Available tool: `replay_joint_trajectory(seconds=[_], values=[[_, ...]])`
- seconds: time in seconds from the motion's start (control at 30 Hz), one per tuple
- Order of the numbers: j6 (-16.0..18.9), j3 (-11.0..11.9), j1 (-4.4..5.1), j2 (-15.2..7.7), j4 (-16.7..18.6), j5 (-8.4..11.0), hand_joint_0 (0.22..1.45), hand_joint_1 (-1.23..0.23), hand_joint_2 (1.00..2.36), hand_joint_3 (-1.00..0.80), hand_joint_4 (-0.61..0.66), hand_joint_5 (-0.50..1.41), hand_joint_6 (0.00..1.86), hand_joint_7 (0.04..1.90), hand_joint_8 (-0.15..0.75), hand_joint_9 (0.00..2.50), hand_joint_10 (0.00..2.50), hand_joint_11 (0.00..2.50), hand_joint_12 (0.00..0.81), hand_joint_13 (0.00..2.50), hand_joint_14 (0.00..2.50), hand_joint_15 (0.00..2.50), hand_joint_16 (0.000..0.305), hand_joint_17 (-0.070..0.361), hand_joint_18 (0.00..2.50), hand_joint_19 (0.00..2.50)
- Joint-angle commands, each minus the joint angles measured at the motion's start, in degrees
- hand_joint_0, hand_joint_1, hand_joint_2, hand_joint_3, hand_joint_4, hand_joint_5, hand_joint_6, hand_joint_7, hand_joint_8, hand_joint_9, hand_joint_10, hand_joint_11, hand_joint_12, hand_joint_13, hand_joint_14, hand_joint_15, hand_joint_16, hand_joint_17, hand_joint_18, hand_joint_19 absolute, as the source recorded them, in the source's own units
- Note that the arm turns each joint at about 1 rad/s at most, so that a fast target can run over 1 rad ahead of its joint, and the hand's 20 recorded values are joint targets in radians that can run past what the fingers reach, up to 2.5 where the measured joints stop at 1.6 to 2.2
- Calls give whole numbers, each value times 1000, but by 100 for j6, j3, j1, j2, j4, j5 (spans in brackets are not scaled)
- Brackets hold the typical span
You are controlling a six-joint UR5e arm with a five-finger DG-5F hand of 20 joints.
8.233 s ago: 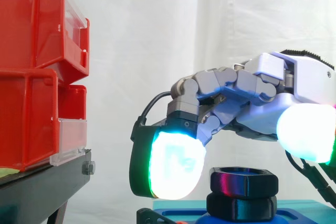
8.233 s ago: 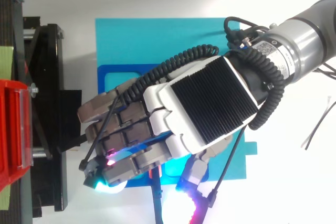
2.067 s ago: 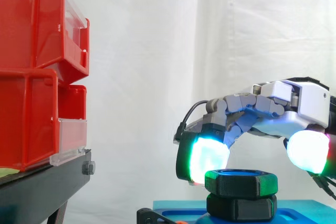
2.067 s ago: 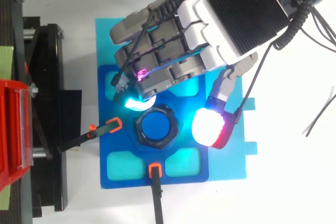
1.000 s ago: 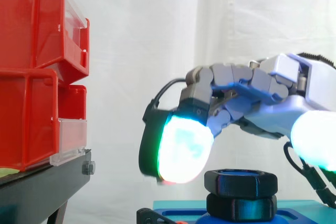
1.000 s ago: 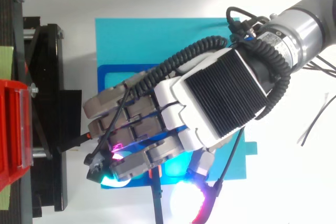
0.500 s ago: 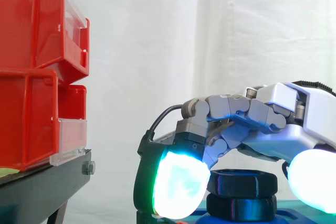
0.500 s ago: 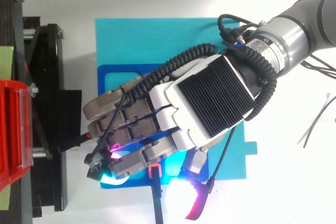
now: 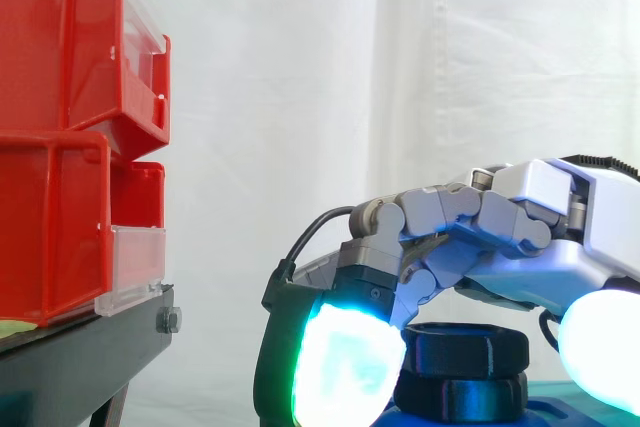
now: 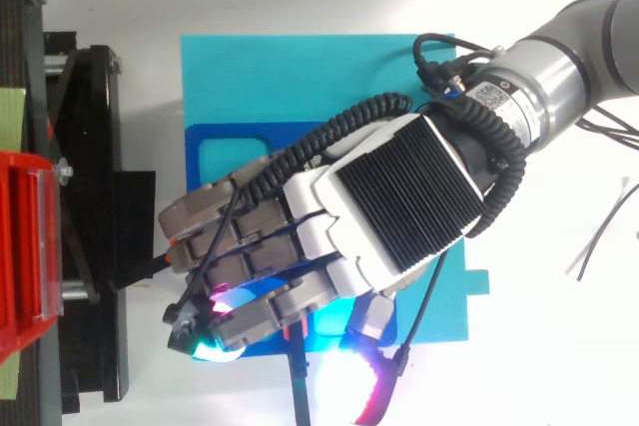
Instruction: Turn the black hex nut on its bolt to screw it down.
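Now the hand (image 9: 520, 247) crouches low over the black nut (image 9: 470, 350) on the blue base (image 10: 300, 77), grip impossible to tell from here; likely setting up a turn, which needs a firm hold, then a twist.

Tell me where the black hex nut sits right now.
Side view, low and right of centre: the black hex nut sits on a second black hex piece, directly beneath the hand.
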Motion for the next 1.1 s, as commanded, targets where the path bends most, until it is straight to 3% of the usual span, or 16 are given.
replay_joint_trajectory(seconds=[0.0, 0.67, 1.07], values=[[4, -1, -11, 0, -1, -17, 446, -308, 1000, -500, 155, -162, 668, 986, 249, 768, 12, 327, 287, 731, 12, 310, 40, 91, 521, 318], [4, 86, -116, 0, -71, -280, 450, -315, 1000, -500, 174, -177, 707, 913, 247, 758, 12, 344, 285, 738, 12, 316, 40, 91, 523, 323], [30, 113, -257, 0, -71, -491, 452, -317, 1000, -500, 172, -180, 724, 886, 247, 758, 15, 350, 287, 742, 12, 316, 40, 91, 528, 330]])
